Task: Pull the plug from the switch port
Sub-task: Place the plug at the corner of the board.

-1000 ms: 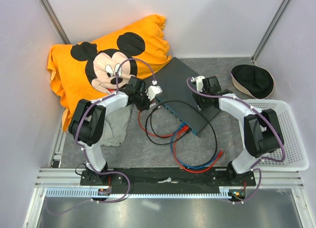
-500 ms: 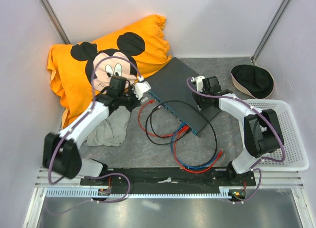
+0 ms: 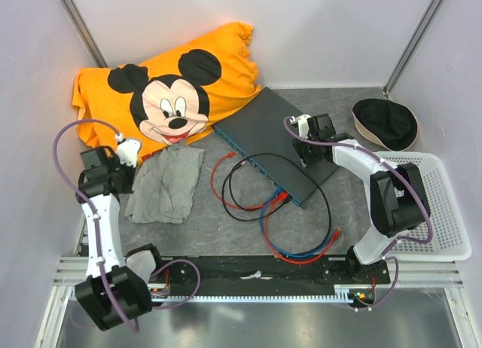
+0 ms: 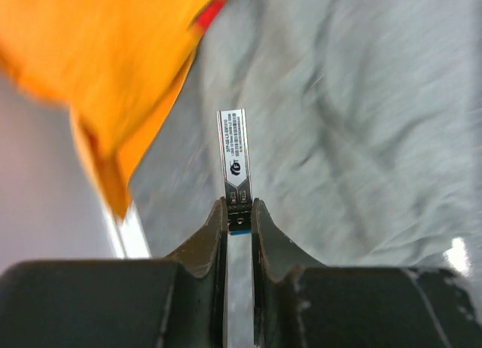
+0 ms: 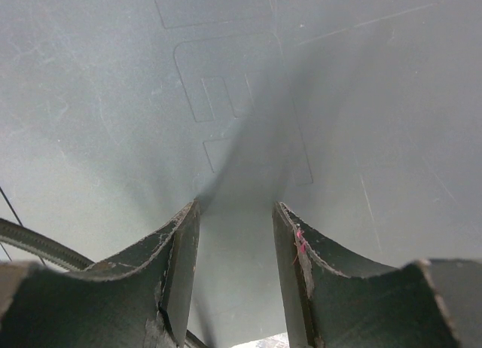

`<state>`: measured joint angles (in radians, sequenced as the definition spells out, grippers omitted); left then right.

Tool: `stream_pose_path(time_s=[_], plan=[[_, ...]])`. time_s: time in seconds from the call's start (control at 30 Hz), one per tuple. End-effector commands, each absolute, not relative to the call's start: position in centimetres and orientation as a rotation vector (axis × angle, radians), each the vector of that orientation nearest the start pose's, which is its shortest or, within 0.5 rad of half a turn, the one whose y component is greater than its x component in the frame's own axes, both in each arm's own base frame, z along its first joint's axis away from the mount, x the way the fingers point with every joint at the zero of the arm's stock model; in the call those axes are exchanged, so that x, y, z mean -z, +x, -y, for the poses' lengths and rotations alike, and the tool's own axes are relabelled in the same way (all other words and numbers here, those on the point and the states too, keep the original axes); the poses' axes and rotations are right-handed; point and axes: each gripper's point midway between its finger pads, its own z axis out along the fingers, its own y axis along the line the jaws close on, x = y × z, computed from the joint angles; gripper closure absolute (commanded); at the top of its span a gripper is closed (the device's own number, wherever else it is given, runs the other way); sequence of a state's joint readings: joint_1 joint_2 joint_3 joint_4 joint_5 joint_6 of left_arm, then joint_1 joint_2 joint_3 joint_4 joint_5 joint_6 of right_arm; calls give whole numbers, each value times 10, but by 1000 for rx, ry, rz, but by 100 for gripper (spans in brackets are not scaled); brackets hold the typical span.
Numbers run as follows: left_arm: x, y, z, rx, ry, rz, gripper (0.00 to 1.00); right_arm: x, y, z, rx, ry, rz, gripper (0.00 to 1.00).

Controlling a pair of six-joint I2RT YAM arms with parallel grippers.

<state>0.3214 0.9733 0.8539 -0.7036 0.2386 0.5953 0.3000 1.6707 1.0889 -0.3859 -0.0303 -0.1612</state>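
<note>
The switch [image 3: 271, 137] is a flat dark grey box lying at an angle mid-table, its teal socket face [image 3: 260, 167] turned to the near left. Far from it, at the table's left edge, my left gripper [image 3: 126, 149] is shut on the plug [image 4: 234, 156], a small silver module with a label, which sticks out beyond the fingertips [image 4: 218, 212] over grey cloth. My right gripper [image 3: 304, 126] stands on the switch's top [image 5: 226, 77], its jaws apart with nothing between them [image 5: 236, 206].
Black, red and blue cables [image 3: 280, 206] loop from the teal face toward the arm bases. A grey cloth [image 3: 166, 184] lies left of the switch and an orange Mickey pillow [image 3: 169, 80] behind it. At the right are a black cap [image 3: 385, 123] and a white basket [image 3: 446, 212].
My left arm has swung from the switch's left corner across the cloth to the far left edge, carrying the plug. The right arm has stayed on the switch.
</note>
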Motion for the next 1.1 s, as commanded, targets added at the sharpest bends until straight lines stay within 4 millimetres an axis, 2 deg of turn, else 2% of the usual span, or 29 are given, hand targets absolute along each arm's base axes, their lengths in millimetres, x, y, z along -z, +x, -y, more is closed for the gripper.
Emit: stream_pose_path(time_s=[0.0,0.03,0.13,0.2,0.23,0.37,0.53,0.67,0.73,0.77,0.8,0.83,0.87,0.93,1.03,1.07], plan=[[-121,228,-96,-157,391,-2449,98,-41,365,-111,-79,-620,-2566,48],[-109,220,-105,-152,325,-2487,99,-41,366,-112,-81,-621,-2568,48],[-85,216,-112,-108,268,-2541,98,-41,366,-112,-86,-622,-2572,48],[-81,224,-119,-137,234,-2518,99,-43,365,-112,-86,-621,-2571,48],[-70,223,-120,-122,220,-2539,99,-43,364,-112,-88,-624,-2570,48],[-53,226,-137,-139,147,-2575,99,-43,360,-111,-87,-628,-2571,48],[-46,215,-164,-182,64,-2593,98,-46,358,-108,-77,-629,-2556,48],[-44,208,-170,-209,111,-2583,98,-43,354,-108,-80,-632,-2559,48],[-37,204,-166,-194,117,-2597,97,-42,353,-107,-80,-629,-2564,48],[-35,203,-167,-196,106,-2604,92,-42,353,-107,-82,-629,-2564,48],[-32,202,-167,-191,103,-2615,84,-40,353,-108,-83,-631,-2567,48],[-32,202,-168,-190,91,-2621,72,-42,355,-108,-83,-632,-2562,48],[-32,202,-168,-190,86,-2623,67,-43,357,-109,-82,-632,-2557,48],[-37,204,-169,-198,85,-2606,56,-43,358,-109,-78,-631,-2557,48],[-59,214,-168,-190,78,-2556,48,-42,359,-109,-77,-636,-2559,48],[-67,219,-165,-160,56,-2532,33,-43,360,-109,-78,-636,-2558,47]])
